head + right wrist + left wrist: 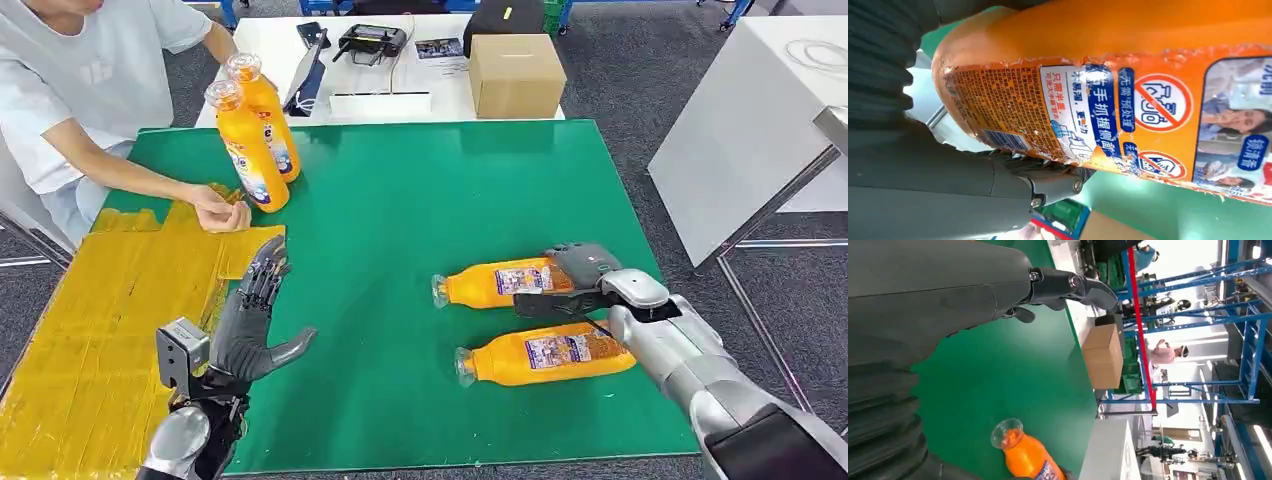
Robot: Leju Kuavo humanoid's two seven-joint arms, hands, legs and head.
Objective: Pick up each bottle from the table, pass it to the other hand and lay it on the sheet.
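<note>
Right hand (585, 280) around far lying bottle (495, 283).

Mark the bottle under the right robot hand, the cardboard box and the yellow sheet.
bottle (495, 283), head view, on its label.
cardboard box (516, 75), head view, on its top.
yellow sheet (95, 320), head view, on a bare part.

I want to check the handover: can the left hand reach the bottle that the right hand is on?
Probably yes: the left hand is open, and bare green mat separates it from the farther lying bottle under the right hand.
</note>
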